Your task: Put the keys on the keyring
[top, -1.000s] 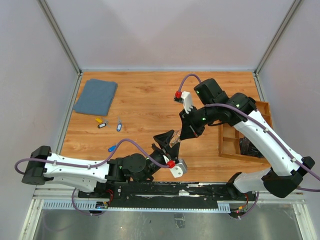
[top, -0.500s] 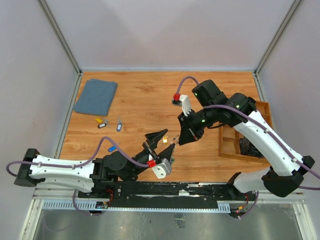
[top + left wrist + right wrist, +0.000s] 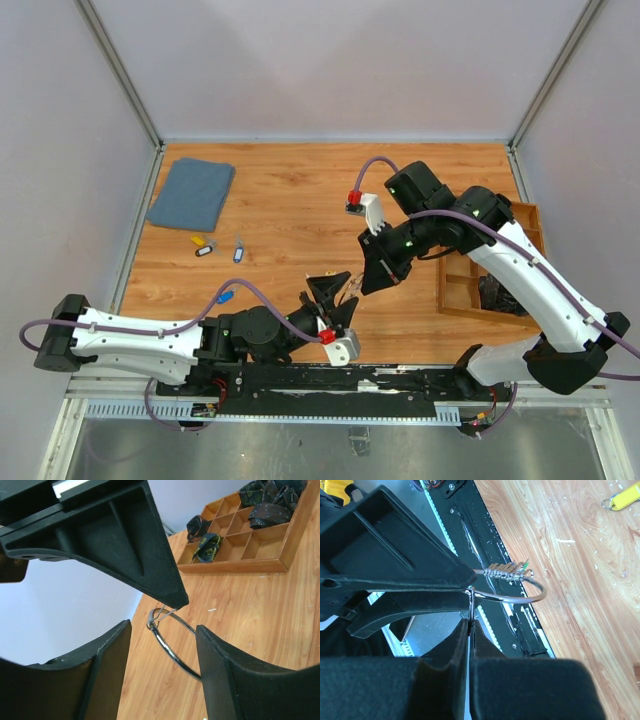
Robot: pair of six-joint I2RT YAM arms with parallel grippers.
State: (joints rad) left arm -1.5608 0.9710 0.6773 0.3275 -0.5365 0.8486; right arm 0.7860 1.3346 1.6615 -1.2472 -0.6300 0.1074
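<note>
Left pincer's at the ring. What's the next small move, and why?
Probably close the left pincer on the ring: it is open and empty, while the right pincer pinches the ring.

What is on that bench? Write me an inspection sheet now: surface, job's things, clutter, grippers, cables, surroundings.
Surface: wooden table, bare grain with small white specks.
Job's things: keyring with several keys threaded on it; loose keys lie on the left of the table, plus a yellow-tagged key and a blue key.
Clutter: blue cloth in the far left corner; compartment tray at right, with dark bundles in it.
Grippers: right gripper shut on the keyring wire; left gripper open, one finger on each side of the ring.
Cables: purple cable looped along each arm.
Surroundings: pale walls; metal frame, black rail at the front edge.
</note>
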